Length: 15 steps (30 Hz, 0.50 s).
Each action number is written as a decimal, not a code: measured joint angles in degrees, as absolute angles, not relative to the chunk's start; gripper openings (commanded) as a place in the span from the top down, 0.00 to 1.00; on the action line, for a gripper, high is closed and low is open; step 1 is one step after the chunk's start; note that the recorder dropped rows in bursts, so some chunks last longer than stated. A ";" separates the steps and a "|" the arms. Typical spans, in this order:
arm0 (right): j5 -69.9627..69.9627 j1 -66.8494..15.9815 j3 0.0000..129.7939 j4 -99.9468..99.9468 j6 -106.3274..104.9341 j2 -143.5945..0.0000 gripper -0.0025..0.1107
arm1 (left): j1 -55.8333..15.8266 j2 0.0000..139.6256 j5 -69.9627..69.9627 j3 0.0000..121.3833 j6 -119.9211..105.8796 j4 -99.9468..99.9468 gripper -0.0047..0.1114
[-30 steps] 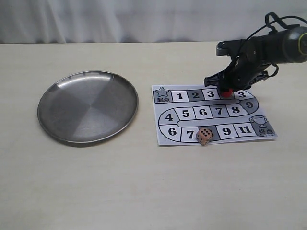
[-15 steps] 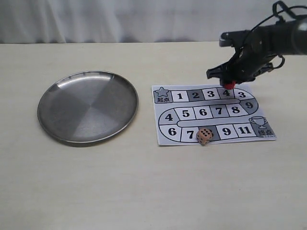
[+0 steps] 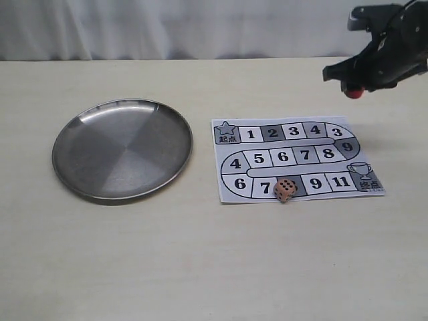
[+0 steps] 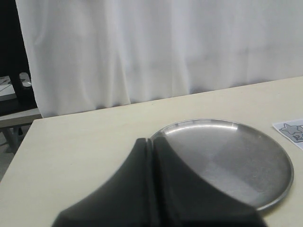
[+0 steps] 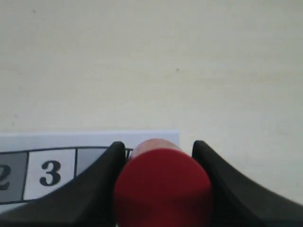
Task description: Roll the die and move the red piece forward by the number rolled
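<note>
My right gripper (image 3: 354, 85) hangs in the air beyond the far right corner of the paper game board (image 3: 297, 158), shut on the red piece (image 3: 355, 89). In the right wrist view the red piece (image 5: 162, 187) fills the gap between the two black fingers, with the board's squares 2 and 3 to the left of it. The tan die (image 3: 285, 190) rests on the board's near row between squares 7 and 9, black pips up. My left gripper (image 4: 152, 144) shows only in the left wrist view, jaws pressed together with nothing between them, close to the steel plate (image 4: 246, 161).
A round steel plate (image 3: 87, 167) lies on the left half of the cream table. A white curtain runs along the table's far edge.
My right gripper has lifted the red piece off the board near square 4 and carried it up and to the right, beyond the board's corner. The die and plate have not moved.
</note>
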<state>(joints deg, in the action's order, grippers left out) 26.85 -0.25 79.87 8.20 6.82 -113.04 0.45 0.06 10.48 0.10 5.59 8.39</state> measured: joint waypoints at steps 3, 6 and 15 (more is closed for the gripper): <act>24.33 -0.13 77.25 8.08 6.82 -116.35 0.94 | 0.45 0.06 10.48 0.10 5.59 8.39 0.96; 22.63 -0.13 76.05 8.08 6.82 -119.66 0.94 | 0.45 0.06 10.48 0.10 5.59 8.39 0.96; 21.42 -0.13 75.91 8.08 6.82 -122.34 0.94 | 0.45 0.06 10.48 0.10 5.59 8.39 0.96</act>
